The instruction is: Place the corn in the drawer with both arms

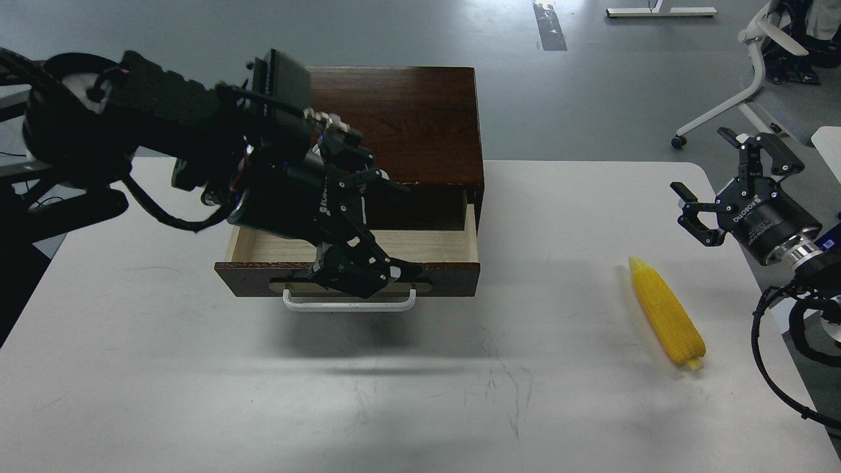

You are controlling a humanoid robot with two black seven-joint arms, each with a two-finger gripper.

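The yellow corn [667, 314] lies on the white table [420, 394] at the right, pointed end away from me. The drawer [450, 279] is pulled partly out of the dark cabinet [407, 112], with its pale wood inside [427, 244] showing and its white bar handle [348, 305] free. My left gripper [393, 230] hovers over the left-middle of the drawer with its fingers spread open, holding nothing. My right gripper [713, 184] is open and empty, above and to the right of the corn.
An office chair [755, 59] stands on the floor beyond the table's far right corner. The right arm's cables [782, 355] hang by the table's right edge. The left arm [164, 125] covers the cabinet's left part.
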